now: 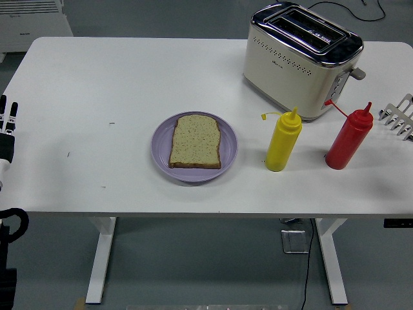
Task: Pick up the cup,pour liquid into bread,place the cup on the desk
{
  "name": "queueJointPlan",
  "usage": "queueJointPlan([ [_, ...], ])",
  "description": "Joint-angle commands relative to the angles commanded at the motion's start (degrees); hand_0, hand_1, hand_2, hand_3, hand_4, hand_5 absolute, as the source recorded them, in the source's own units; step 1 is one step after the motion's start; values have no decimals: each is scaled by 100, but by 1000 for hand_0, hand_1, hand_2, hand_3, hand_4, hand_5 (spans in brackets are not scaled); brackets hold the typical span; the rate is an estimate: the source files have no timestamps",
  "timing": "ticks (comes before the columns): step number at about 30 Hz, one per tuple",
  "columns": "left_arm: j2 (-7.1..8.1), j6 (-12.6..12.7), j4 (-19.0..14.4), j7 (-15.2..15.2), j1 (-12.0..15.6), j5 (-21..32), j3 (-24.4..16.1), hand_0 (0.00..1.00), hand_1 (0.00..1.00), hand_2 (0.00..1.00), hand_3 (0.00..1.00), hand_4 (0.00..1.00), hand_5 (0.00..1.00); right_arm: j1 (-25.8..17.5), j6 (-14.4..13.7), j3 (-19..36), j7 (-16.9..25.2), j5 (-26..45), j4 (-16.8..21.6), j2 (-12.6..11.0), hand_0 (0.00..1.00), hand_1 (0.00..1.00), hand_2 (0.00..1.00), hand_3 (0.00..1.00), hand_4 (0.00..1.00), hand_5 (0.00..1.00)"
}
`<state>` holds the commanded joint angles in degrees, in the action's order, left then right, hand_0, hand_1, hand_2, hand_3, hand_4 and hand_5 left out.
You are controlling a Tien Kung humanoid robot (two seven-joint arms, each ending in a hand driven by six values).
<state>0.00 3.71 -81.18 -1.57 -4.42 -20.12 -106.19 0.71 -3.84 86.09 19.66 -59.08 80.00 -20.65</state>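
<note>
Right hand [401, 116] enters with fingers spread, empty, red bottle [349, 138] just inboard (no cup here), bread [195, 141] farther left for pouring.

Bread slice [195, 141] on purple plate [161, 150]; yellow bottle [283, 140], red bottle [349, 139] beside toaster [299, 59]

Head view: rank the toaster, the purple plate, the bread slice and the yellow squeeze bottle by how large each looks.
1. toaster
2. purple plate
3. bread slice
4. yellow squeeze bottle

The toaster stands farther from the camera than the others, yet looks largest. Bread over bottle is by area; the upright bottle is foreshortened.
</note>
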Motion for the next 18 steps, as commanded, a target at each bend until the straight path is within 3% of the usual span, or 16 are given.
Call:
queueJointPlan([
  [7, 0, 4, -3, 2, -4, -4, -6, 794, 766, 762, 693, 569, 998, -118, 95, -230, -95, -281, 31, -36, 992, 938, 988, 998, 962, 360],
  [14, 0, 6, -1, 3, -2, -6, 5, 794, 766, 761, 692, 571, 998, -47, -96, -583, -156, -579, -58, 18, 995, 940, 992, 998, 965, 355],
  [18, 0, 6, 4, 4, 3, -6, 17, 793, 765, 760, 692, 571, 998, 68, -149, -759, -403, -763, -143, 60, 991, 939, 990, 998, 959, 351],
])
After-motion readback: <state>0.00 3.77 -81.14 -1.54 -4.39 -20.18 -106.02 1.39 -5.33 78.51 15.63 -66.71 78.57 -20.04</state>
